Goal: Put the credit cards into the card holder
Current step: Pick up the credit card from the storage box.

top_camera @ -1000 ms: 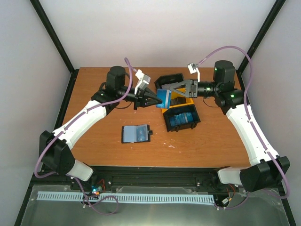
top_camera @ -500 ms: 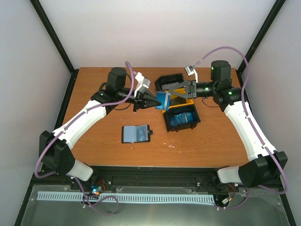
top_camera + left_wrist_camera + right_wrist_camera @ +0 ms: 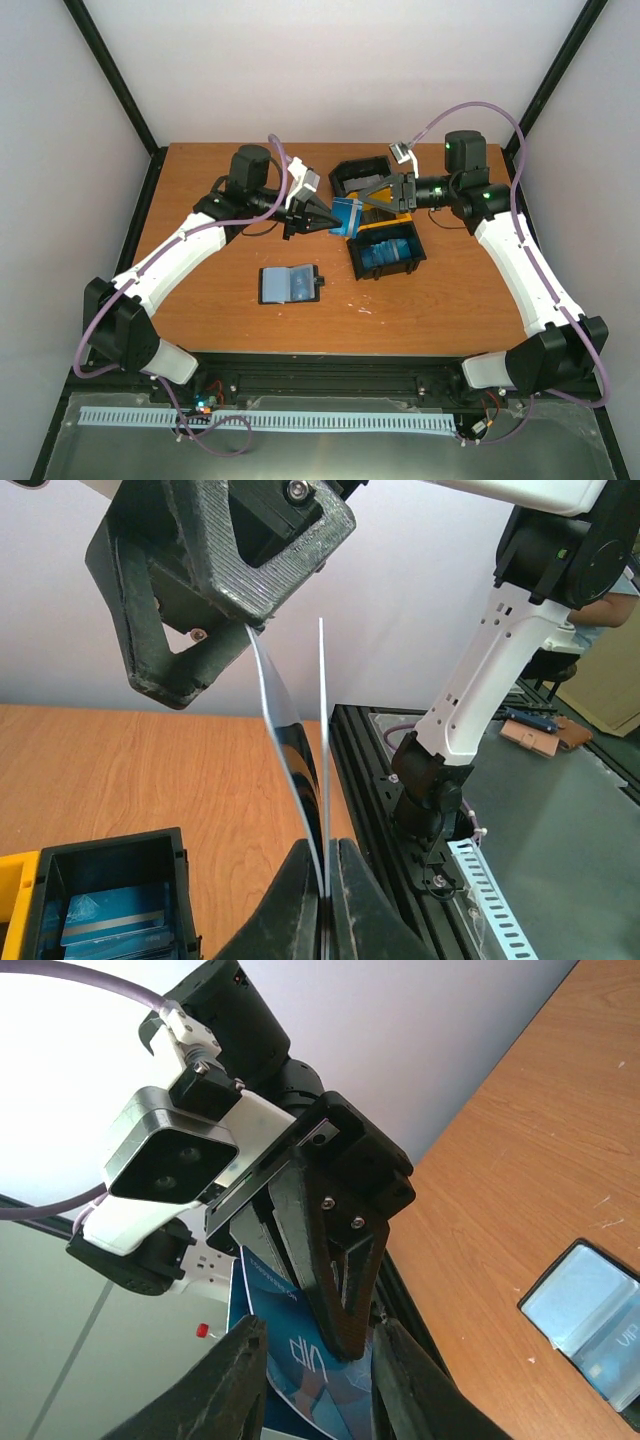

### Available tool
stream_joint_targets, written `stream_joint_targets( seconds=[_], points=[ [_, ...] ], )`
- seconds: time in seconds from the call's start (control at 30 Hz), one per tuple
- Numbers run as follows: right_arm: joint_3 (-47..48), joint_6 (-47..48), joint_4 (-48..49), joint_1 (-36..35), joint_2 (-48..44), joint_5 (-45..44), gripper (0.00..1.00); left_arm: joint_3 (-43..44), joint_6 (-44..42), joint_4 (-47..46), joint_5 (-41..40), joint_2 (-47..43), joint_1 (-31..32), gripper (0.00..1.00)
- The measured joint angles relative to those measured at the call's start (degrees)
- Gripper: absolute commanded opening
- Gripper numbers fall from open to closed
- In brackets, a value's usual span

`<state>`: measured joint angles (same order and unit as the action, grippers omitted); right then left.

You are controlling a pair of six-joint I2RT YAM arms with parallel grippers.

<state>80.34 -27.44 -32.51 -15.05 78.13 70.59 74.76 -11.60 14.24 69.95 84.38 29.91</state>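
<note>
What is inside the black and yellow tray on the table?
Bright blue plastic cards lie stacked in the black-and-yellow tray's near compartment. The right gripper and the held blue cards cover only part of the middle compartment, where dark items still show.

Soft, even light from above fills the overhead view. The bench [image 3: 200,290] is bright, its shadows faint and short, and everything is sharp. In the left wrist view the left tool [image 3: 322,865] is dark and slightly soft, while the cards [image 3: 322,730] gleam edge-on. The right wrist view's upper left is blown out white, and the right tool [image 3: 318,1335] is blurred.
</note>
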Motion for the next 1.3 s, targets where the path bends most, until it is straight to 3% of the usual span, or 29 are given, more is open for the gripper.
stream_joint_targets(
  seconds=[0.27,0.6,0.9,1.03,1.07,1.17,1.3],
  points=[
    [-1.2,3.7,0.8,0.0,-1.2,0.0,0.28,-1.0,5.1,-3.8,2.6,0.0,0.0,0.01],
    [-5.3,5.7,9.4,-0.6,-7.1,-0.6,0.29,-2.4,21.7,-14.6,6.1,0.0,0.4,0.01],
    [-6.4,11.3,5.7,-3.2,-7.2,-5.7,0.26,-2.6,31.7,-21.1,4.9,-0.2,0.3,0.01],
    [-7.3,11.3,6.3,-3.3,-7.7,-5.9,0.2,-2.6,33.7,-21.5,4.6,-0.2,0.3,0.05],
    [-7.7,10.5,7.1,-3.4,-7.8,-5.6,0.17,-2.6,34.2,-21.6,4.3,-0.2,0.3,0.11],
    [-10.6,5.5,12.0,-3.4,-8.8,-4.9,0.04,-2.6,35.7,-22.4,2.8,-0.2,0.3,0.13],
    [-13.7,-2.0,17.7,-3.7,-9.3,-4.5,0.03,-2.3,38.0,-22.8,-0.1,-0.1,0.1,0.1]
  ],
)
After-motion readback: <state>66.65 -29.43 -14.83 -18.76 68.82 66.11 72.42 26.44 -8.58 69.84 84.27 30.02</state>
